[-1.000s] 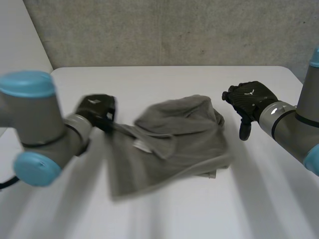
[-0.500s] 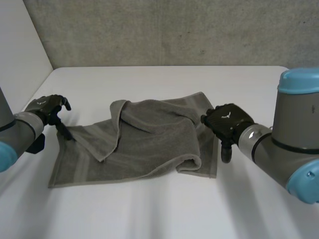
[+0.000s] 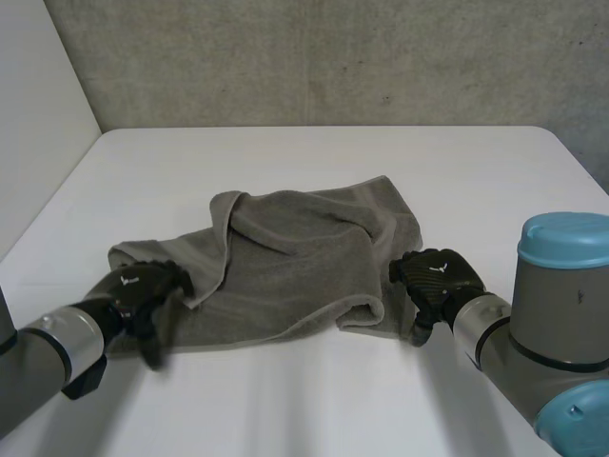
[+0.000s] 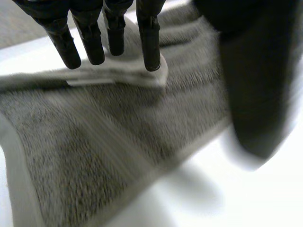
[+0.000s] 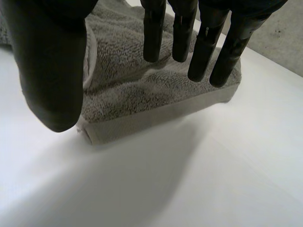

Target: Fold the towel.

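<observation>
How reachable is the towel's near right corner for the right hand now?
Probably yes: the right hand hangs open over that corner of the towel, with nothing between them.

White table, grey concrete wall behind

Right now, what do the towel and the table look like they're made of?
Towel: grey terry cloth, likely cotton; the right wrist view shows a nubby looped pile and a flat woven band along the hem. Table: white, smooth, matt to faintly satin, perhaps laminate or painted board; no grain or seams are visible.
</observation>
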`<state>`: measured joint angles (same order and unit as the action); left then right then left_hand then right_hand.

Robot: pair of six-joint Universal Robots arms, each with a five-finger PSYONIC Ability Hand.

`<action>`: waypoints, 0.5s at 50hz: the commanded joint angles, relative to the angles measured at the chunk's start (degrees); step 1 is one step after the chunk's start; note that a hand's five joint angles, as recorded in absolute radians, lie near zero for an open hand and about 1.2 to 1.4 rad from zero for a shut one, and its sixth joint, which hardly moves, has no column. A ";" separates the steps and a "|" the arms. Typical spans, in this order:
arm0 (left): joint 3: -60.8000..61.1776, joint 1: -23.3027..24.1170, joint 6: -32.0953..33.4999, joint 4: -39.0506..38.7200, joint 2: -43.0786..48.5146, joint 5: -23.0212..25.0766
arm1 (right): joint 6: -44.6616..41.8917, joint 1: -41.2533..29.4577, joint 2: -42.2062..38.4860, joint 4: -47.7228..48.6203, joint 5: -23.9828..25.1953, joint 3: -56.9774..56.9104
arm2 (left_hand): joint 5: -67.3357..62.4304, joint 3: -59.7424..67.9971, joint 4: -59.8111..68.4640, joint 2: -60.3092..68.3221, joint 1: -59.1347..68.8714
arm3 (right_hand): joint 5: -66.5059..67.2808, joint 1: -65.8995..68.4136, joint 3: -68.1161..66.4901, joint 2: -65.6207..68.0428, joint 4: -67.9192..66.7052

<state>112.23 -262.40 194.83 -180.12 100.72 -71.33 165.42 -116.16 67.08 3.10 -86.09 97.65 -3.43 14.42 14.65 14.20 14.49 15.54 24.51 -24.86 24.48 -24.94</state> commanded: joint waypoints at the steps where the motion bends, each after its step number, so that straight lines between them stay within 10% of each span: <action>1: 1.33 -0.83 6.97 -1.12 3.35 -0.30 | -0.36 0.06 -1.95 3.05 -0.13 0.88 | -0.31 -0.68 -0.91 -0.46 -0.74 | 0.69 1.72 -1.37 1.75 -1.30; 25: -0.78 -1.89 7.58 -12.80 10.29 -0.65 | -0.45 -0.20 -5.55 6.66 0.22 1.49 | -0.31 -0.68 -0.91 -0.46 -0.74 | 1.53 2.56 -2.21 2.60 -2.14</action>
<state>111.82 -264.30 202.33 -191.85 109.33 -71.90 164.98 -116.37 61.38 9.81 -85.94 99.08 -3.46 14.43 14.66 14.20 14.49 16.80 26.08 -25.99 25.57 -25.98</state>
